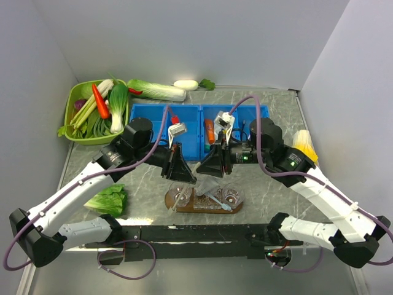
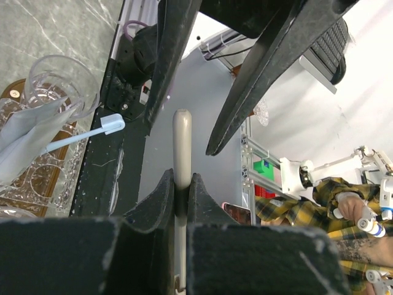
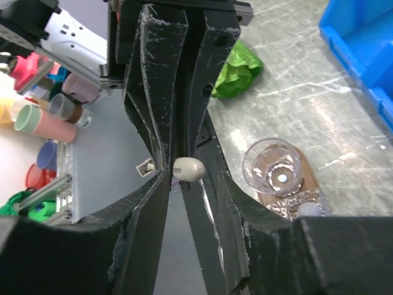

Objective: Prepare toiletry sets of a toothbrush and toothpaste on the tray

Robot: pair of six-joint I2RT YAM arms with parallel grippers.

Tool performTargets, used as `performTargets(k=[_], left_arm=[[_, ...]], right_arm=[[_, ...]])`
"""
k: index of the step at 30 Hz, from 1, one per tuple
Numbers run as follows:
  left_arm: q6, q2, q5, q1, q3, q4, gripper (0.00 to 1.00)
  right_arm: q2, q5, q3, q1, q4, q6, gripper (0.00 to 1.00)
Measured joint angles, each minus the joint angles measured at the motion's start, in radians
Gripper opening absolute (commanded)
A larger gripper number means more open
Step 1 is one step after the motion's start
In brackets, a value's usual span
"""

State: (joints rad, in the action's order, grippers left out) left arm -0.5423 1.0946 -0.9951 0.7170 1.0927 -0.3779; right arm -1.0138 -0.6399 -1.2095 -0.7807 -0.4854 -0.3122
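My left gripper [image 1: 182,166] [image 2: 181,182] is shut on a pale grey toothbrush [image 2: 182,138], held in the air above the brown tray [image 1: 173,199] [image 3: 311,179]. The right gripper [image 1: 212,165] [image 3: 193,175] faces it. Its jaws stand apart on either side of the handle's rounded end [image 3: 187,168], the left one close against it. On the tray stand clear glass cups [image 1: 232,196] [image 3: 272,167]. A silvery toothpaste tube [image 1: 207,186] [image 2: 24,135] and a second, white-headed toothbrush [image 1: 219,202] [image 2: 86,134] lie there too.
Two blue bins [image 1: 184,120] sit behind the grippers, one holding an orange tube [image 1: 210,130]. A green basket [image 1: 92,110] of vegetables is at the back left, and a lettuce [image 1: 107,200] at the front left. A black rail [image 1: 196,233] edges the table.
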Motion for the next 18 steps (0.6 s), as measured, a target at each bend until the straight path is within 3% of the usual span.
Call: performTargets(k=[12,16,18], left_arm=[[0.000,0.002,-0.016,0.007,-0.003,0.022,0.01],[0.007,0.002,-0.033,0.008,-0.016,0.041,0.01],[0.014,-0.002,-0.041,0.011,-0.021,0.054,0.07]], right_arm=[[-0.005,-0.061,0.033,0.005,0.076,-0.058,0.23],[-0.006,-0.076,0.037,0.007,0.080,-0.084,0.00],[-0.006,-0.095,0.039,0.009,0.085,-0.105,0.00]])
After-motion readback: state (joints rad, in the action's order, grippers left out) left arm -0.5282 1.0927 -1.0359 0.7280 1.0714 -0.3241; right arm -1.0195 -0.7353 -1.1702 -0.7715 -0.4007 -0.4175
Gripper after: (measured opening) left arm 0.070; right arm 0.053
